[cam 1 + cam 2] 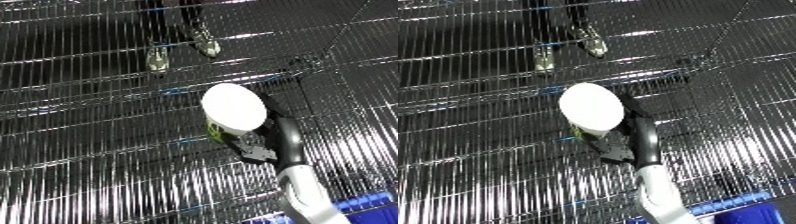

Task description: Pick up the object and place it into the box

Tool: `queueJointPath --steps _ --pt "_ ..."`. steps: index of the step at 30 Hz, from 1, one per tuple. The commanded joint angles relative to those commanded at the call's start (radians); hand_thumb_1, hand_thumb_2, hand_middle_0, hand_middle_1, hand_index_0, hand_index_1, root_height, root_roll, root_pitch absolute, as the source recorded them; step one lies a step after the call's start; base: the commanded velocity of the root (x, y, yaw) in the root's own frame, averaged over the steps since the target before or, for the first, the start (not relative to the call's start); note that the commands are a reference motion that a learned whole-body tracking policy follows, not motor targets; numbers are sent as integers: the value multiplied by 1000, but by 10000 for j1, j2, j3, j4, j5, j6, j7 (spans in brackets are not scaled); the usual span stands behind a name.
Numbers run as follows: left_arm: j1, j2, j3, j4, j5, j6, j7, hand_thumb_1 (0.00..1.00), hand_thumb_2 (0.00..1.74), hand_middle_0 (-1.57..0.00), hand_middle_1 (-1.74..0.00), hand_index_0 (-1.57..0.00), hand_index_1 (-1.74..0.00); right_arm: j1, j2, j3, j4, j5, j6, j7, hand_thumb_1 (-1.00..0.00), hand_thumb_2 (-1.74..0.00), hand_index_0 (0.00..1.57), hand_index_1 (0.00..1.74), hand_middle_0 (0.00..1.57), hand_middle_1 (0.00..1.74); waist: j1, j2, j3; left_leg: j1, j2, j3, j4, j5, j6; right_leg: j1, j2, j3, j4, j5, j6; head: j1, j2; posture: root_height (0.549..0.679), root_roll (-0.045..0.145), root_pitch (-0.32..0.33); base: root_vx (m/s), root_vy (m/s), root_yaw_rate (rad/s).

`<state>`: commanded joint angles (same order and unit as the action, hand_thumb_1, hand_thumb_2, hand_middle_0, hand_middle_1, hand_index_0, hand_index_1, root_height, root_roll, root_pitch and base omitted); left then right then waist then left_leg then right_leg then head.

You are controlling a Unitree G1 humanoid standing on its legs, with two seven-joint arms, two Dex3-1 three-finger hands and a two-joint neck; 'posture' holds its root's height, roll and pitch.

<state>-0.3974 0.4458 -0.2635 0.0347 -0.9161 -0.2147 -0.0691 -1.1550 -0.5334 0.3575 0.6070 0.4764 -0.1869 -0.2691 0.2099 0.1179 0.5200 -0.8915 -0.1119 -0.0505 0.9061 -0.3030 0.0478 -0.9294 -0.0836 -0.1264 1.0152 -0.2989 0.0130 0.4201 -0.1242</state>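
Cup (233, 111) clamped in right hand (258, 145) | blue bin (740, 206) corner lower right | metal wire basket

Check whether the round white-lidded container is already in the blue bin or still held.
Still held: the white-lidded container sits in the right hand, away from the blue bin corner.

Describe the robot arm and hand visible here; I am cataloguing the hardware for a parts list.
One arm shows, the right. Its forearm is a white and silver rounded shell, rising from the lower edge. Above it sits a narrower black wrist section leading to the black right hand, whose dark fingers look jointed and mechanical. No cables, markings or labels can be made out. The left arm is out of view.
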Motion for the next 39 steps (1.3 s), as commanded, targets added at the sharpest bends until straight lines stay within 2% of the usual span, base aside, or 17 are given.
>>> queueJointPath --steps 9,13,19,24,28,35,39 --pt "295 -57 208 -73 183 -118 -102 1000 1740 -1570 -1740 -1570 -1740 773 30 -495 -1198 -218 -620 -114 -800 -1392 1256 1392 1256 1392 -250 -72 0 708 96 49 -528 112 -48 599 11 42 -361 31 39 -134 424 602 32 243 -19 -20 -67" --pt "577 -159 413 -201 321 -209 -46 1000 1740 -1570 -1740 -1570 -1740 1590 162 -960 -2597 -212 -690 -129 -800 -1392 1256 1392 1256 1392 -502 -169 0 990 175 116 -729 141 -82 836 86 109 -495 35 47 -343 273 605 33 232 -19 -6 -159" --pt "817 -371 702 -268 569 -228 127 1000 1740 -1570 -1740 -1570 -1740 2853 542 -1406 -4277 -666 -762 -107 -800 -1392 1256 1392 1256 1392 -919 -337 0 1451 358 233 -1175 267 -156 1224 233 268 -848 119 51 -566 332 612 37 220 -26 -4 -196" --pt "1063 -437 930 -193 685 -282 75 1000 1740 -1570 -1740 -1570 -1740 4013 745 -1650 -5426 -991 -1077 -37 -800 -1392 1256 1392 1256 1392 -1297 -511 0 1969 477 324 -1584 328 -204 1719 353 417 -1283 224 89 -717 51 619 38 204 -21 -13 -200" --pt "1203 -461 1135 -205 766 -229 102 1000 1740 -1570 -1740 -1570 -1740 4998 975 -1828 -6266 -1149 -1251 95 -800 -1392 1256 1392 1256 1392 -1641 -666 0 2532 586 399 -1858 316 -239 2262 411 572 -1700 327 124 -654 -203 625 41 180 1 -6 -225" --pt "1235 -348 1373 -261 758 109 160 1000 1740 -1570 -1740 -1570 -1740 6136 1081 -2105 -7073 -1134 -1279 131 -800 -1392 1256 1392 1256 1392 -2102 -837 0 3548 699 537 -2208 220 -311 3279 454 790 -2398 475 172 -402 -1054 636 46 131 22 -11 -169" --pt "1217 -332 1404 -250 798 254 150 1000 1740 -1570 -1740 -1570 -1740 6414 1055 -2143 -7263 -1094 -1187 57 -800 -1392 1256 1392 1256 1392 -2229 -867 0 4145 760 635 -2657 308 -369 3851 444 875 -2952 610 223 -211 -1338 643 49 109 28 -19 -122"
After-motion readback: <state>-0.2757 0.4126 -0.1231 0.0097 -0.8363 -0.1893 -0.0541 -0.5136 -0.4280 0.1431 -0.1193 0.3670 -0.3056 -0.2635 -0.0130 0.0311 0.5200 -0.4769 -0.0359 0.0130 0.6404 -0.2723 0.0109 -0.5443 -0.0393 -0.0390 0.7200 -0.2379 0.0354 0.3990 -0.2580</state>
